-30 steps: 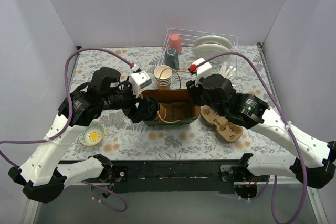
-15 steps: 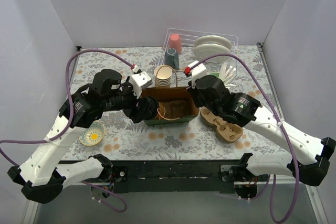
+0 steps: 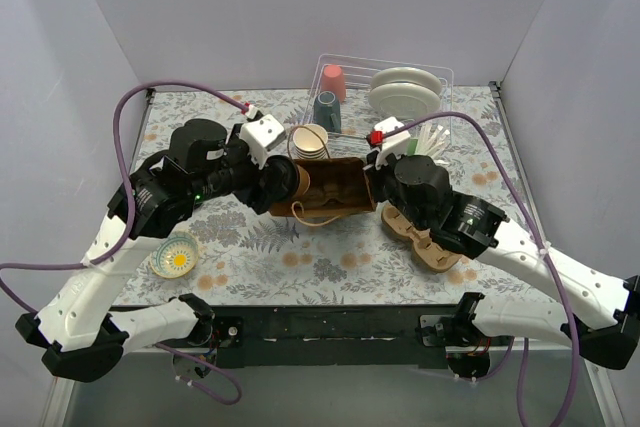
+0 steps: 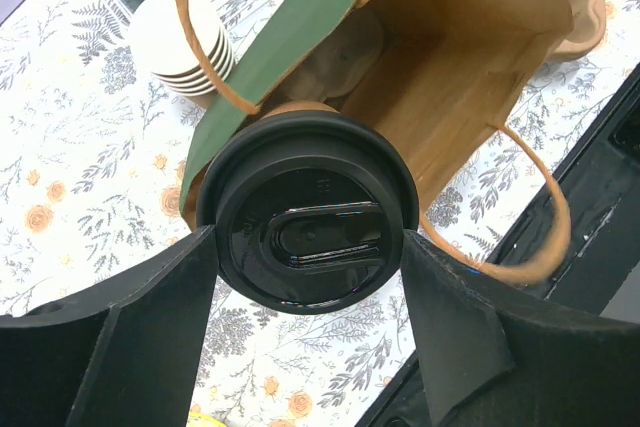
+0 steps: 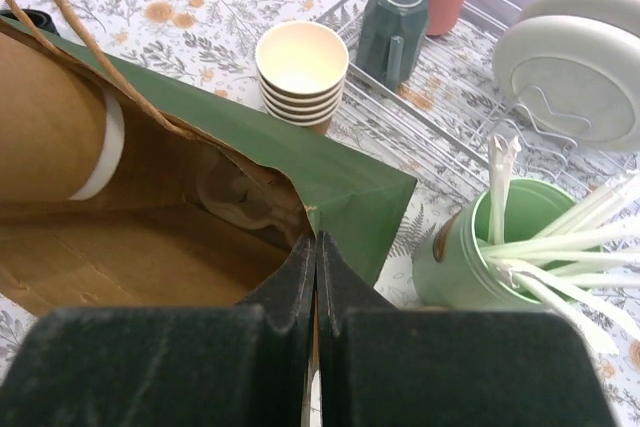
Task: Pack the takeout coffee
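The takeout coffee (image 4: 308, 215), a tan paper cup under a black lid, sits between the fingers of my left gripper (image 4: 308, 247), which is shut on it. Its bottom end pokes into the mouth of the paper bag (image 3: 338, 192), green outside and brown inside. The bag is tipped with its mouth toward the front. In the right wrist view the cup (image 5: 50, 132) shows inside the bag (image 5: 300, 162). My right gripper (image 5: 315, 247) is shut on the bag's right edge, the paper pinched between its fingers. In the top view the left gripper (image 3: 283, 185) and right gripper (image 3: 372, 185) flank the bag.
A stack of lidless paper cups (image 3: 311, 142) stands just behind the bag. A wire dish rack (image 3: 437, 77) holds a pink cup, a green mug and plates. A green jar of white utensils (image 5: 500, 247) stands right of the bag. A pulp cup carrier (image 3: 425, 242) and a small bowl (image 3: 175, 255) lie nearer.
The right gripper has shut on the bag's edge and the bag has tipped toward the front. The left arm has kept the cup at the bag's mouth.
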